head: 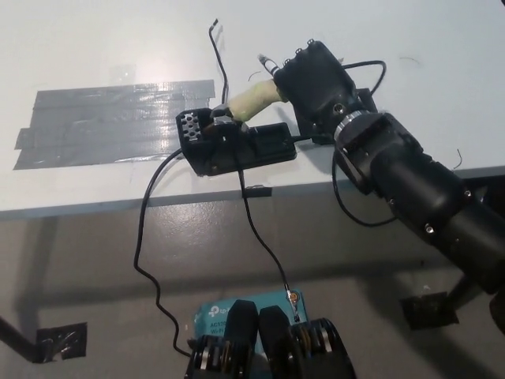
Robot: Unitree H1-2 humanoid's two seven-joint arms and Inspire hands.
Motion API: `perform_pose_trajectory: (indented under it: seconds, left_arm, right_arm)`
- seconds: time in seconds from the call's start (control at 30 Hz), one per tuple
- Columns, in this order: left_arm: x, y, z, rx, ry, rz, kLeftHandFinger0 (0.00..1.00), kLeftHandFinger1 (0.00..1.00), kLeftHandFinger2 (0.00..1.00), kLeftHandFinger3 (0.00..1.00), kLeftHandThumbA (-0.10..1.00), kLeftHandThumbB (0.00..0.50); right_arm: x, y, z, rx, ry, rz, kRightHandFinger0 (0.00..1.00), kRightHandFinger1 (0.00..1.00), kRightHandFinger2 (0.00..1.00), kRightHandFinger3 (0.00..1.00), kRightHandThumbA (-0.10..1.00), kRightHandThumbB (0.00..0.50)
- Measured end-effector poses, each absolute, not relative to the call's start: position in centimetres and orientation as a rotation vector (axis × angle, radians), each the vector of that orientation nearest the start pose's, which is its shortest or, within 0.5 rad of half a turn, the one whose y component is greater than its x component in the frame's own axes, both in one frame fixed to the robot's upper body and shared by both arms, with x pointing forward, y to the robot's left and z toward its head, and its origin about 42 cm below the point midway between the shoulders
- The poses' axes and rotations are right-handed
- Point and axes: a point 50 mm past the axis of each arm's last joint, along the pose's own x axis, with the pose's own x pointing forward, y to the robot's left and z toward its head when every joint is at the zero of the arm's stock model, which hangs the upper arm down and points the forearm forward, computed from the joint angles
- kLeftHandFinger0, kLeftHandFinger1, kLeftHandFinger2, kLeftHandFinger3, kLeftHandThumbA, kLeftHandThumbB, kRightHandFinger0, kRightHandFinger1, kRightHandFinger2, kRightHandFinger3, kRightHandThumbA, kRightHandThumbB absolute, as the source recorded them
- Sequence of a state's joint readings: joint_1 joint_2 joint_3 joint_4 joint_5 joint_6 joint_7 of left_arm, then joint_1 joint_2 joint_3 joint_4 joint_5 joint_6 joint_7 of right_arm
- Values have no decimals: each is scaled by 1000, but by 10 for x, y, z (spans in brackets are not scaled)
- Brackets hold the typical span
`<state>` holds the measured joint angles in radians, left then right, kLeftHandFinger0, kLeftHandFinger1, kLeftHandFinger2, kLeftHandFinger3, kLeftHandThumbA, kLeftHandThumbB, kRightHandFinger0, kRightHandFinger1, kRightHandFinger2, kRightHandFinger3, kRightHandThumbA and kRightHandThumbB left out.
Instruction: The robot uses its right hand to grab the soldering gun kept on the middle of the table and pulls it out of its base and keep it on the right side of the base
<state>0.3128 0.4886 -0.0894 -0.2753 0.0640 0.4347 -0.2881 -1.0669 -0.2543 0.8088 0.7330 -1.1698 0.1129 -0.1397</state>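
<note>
Nearest us, a teal box [237, 312] on the floor carries white print too small to read. The black right arm reaches up-left over the table [95, 47] edge. We see the right hand [314, 79] closed around the soldering gun [251, 102], whose front end sits in the base [237, 146].

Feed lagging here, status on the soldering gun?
Right hand shut on soldering gun. Gun not yet out of base. Left hand out of view. Black cord drapes over base.
</note>
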Motion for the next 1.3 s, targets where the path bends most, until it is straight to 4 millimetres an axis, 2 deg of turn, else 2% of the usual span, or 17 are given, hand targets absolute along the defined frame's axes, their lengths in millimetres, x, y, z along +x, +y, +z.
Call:
perform_pose_trajectory:
  seconds: [0.1, 0.23, 0.33, 0.4, 0.43, 0.47, 0.5, 0.57, 0.6, 0.63, 0.67, 0.73, 0.8, 1.07, 1.17, 1.23, 1.3]
  left_arm:
    - [169, 332, 90, 468, 560, -308, 327, 422, 525, 867, 665, 261]
    - [170, 333, 90, 470, 561, -307, 290, 385, 493, 828, 661, 256]
    - [171, 334, 91, 474, 559, -307, 280, 379, 493, 821, 669, 268]
    - [172, 334, 92, 476, 558, -307, 284, 374, 476, 794, 681, 279]
    - [172, 335, 92, 477, 557, -307, 285, 374, 475, 791, 681, 279]
    - [172, 335, 92, 477, 557, -307, 287, 373, 472, 786, 680, 274]
    - [172, 335, 92, 478, 557, -307, 282, 361, 461, 771, 684, 268]
    - [172, 335, 92, 479, 558, -306, 275, 353, 462, 772, 682, 262]
    - [173, 335, 92, 479, 558, -306, 259, 342, 464, 767, 684, 267]
    - [173, 335, 93, 479, 559, -306, 258, 341, 464, 766, 684, 267]
    - [173, 335, 93, 479, 559, -306, 257, 337, 459, 760, 698, 271]
    - [173, 335, 93, 479, 559, -306, 245, 329, 459, 770, 705, 272]
    - [173, 336, 93, 481, 561, -306, 267, 352, 465, 804, 734, 277]
    - [173, 338, 94, 508, 573, -326, 294, 354, 467, 775, 753, 279]
    - [173, 338, 94, 509, 575, -327, 314, 388, 490, 773, 755, 279]
    - [173, 338, 93, 512, 576, -329, 319, 394, 489, 772, 755, 298]
    - [173, 338, 93, 515, 577, -329, 342, 411, 512, 812, 767, 300]
  right_arm:
    - [531, -101, 282, -1956, -717, 163, 0, 0, 17, 365, -100, 201]
    - [532, -105, 281, -1938, -768, 155, 0, 0, 0, 160, -100, 84]
    - [533, -109, 281, -1922, -791, 153, 0, 0, 1, 227, -100, 58]
    - [535, -112, 281, -1907, -808, 159, 0, 0, 618, 185, -100, 55]
    - [535, -113, 281, -1904, -814, 162, 0, 0, 602, 185, -100, 46]
    - [536, -114, 282, -1900, -819, 160, 0, 0, 782, 273, -100, 68]
    - [537, -116, 284, -1899, -823, 156, 0, 0, 447, 544, -100, 18]
    - [540, -121, 290, -1896, -834, 133, 0, 0, 249, 640, -100, 43]
    - [542, -126, 297, -1897, -841, 113, 0, 0, 2, 631, 145, 91]
    - [543, -128, 302, -1899, -844, 99, 0, 0, 0, 631, 151, 92]
    - [545, -130, 309, -1901, -848, 82, 0, 0, 0, 406, 258, 195]
    - [548, -134, 320, -1903, -856, 50, 0, 0, 0, 201, -42, 150]
    - [552, -137, 335, -1893, -878, 3, 0, 0, 0, 63, -100, 170]
    - [558, -144, 357, -1846, -887, -83, 0, 0, 109, 263, -100, 158]
    - [558, -151, 362, -1833, -877, -106, 0, 0, 2, 213, -100, 49]
    - [559, -159, 366, -1829, -863, -123, 0, 0, 0, 67, -100, 49]
    - [560, -167, 367, -1832, -841, -137, 0, 0, 7, 39, 47, 0]
